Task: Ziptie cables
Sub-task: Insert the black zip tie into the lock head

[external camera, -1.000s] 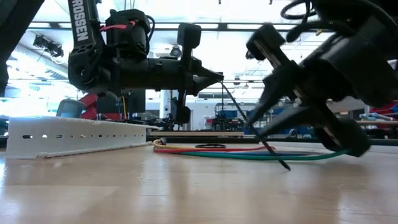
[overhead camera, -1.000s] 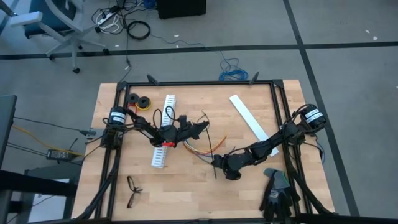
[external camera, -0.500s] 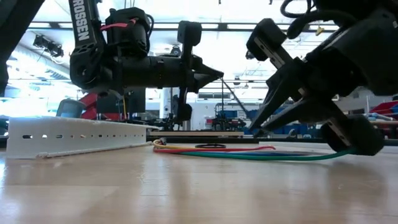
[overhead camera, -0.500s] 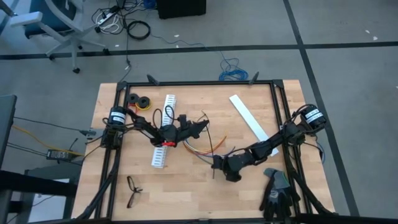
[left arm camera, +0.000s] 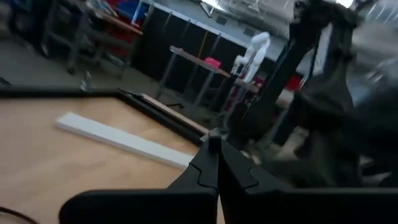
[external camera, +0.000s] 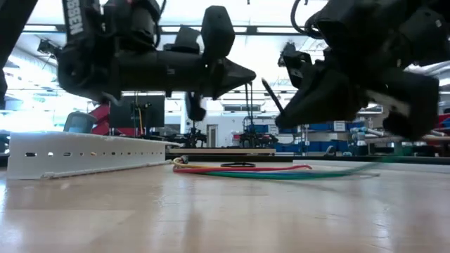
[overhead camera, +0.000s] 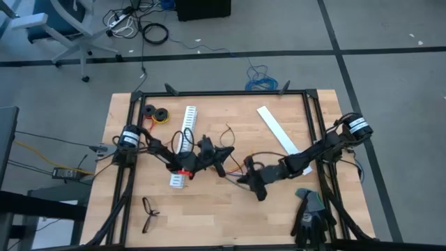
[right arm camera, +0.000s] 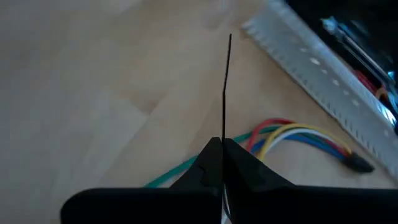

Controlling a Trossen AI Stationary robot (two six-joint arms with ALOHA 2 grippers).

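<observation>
Pale wooden planks of the desk point(overhead camera: 209, 216) carry everything, with a workshop of racks and benches showing beyond its far edge. As I judge it, the job is barely begun: the loose bundle of thin coloured cables point(external camera: 242, 169) (red, yellow, green and blue among them) lies flat and unbound on the wood just beside the long white slotted plastic strip point(external camera: 84, 154), and I see no tie looped around it. Threading, cinching and tightening are all left to do.

My right pincer point(right arm camera: 222, 144) is shut tight on one thin, straight, black plastic ziptie point(right arm camera: 226, 87), which sticks out straight ahead from between the fingertips, above the cables and pointing toward the slotted strip. From above, that pincer point(overhead camera: 244, 178) sits near the middle of the desk, close to the wires.

My left pincer point(left arm camera: 213, 140) is also closed, fingertips pressed together; I cannot make out anything held between them. It hovers point(overhead camera: 227, 150) over the bundle, near the right one.
</observation>
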